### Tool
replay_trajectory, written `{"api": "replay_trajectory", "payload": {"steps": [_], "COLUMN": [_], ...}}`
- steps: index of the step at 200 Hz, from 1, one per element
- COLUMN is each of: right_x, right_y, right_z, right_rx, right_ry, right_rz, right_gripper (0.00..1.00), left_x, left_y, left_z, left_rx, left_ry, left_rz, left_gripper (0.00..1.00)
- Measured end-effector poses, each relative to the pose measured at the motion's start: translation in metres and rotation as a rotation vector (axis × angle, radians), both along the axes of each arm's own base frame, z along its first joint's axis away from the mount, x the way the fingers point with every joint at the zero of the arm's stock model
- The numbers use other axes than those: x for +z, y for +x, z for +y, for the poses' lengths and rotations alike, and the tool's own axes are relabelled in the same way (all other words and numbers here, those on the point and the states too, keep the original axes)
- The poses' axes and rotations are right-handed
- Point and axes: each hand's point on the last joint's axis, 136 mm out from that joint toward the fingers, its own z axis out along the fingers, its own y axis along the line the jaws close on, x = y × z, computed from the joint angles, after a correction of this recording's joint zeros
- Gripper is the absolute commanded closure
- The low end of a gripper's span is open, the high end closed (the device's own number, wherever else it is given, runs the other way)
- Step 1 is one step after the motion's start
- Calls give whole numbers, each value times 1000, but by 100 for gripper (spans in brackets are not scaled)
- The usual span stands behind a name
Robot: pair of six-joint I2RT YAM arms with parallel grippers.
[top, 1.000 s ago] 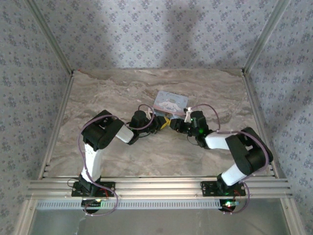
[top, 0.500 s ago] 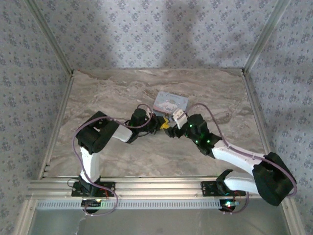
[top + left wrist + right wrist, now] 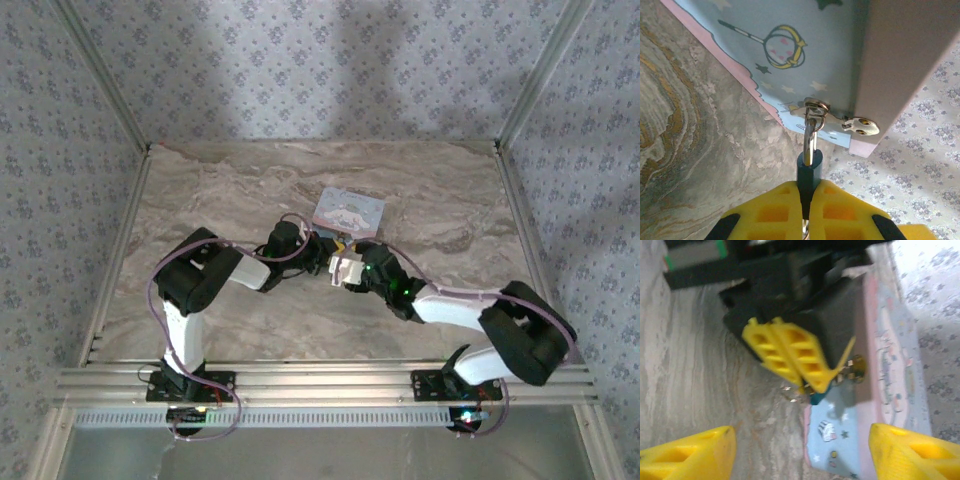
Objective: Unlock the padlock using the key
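The tiny dark-blue padlock (image 3: 809, 172) is clamped between the yellow fingers (image 3: 770, 212) of my left gripper (image 3: 807, 202), which is shut on its body. Its silvery shackle (image 3: 811, 142) runs through the metal hasp (image 3: 816, 107) on the pastel blue box (image 3: 790, 45). My right gripper (image 3: 800, 455) is open, its yellow fingertips (image 3: 690, 455) spread wide, facing the left gripper (image 3: 790, 357) and a sliver of padlock (image 3: 816, 398). Small silvery glints (image 3: 791, 391) hang under the left fingers, too blurred to name as the key. From above, both grippers (image 3: 334, 250) (image 3: 345, 270) meet before the box (image 3: 348, 210).
The box lies on the marble-patterned table (image 3: 230, 190), near the middle toward the back. Patterned walls and aluminium posts (image 3: 535, 80) close in the sides. Both arms' cables (image 3: 300, 220) loop close to the box. Open table lies left, right and in front of the grippers.
The right arm turned its gripper well around, keeping its fingers close beside the left gripper. The left gripper stayed in place on the padlock.
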Motion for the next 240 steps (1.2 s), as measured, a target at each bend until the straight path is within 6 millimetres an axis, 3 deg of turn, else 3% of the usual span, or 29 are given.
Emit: {"api": "replay_trajectory", "payload": {"steps": [55, 146, 240], "right_x": [-17, -13, -10], "right_y": [8, 14, 19], "right_z": [1, 7, 12], "right_rx": [3, -5, -13], "right_ry": [-60, -19, 26], "right_rz": [-26, -37, -23], "right_gripper": [48, 73, 79], "left_x": [0, 1, 2], "left_y": [0, 0, -1], "left_z": [0, 0, -2], "left_rx": [5, 8, 2], "left_ry": [-6, -11, -23], "left_rz": [14, 21, 35], "left_gripper": [93, 93, 93]}}
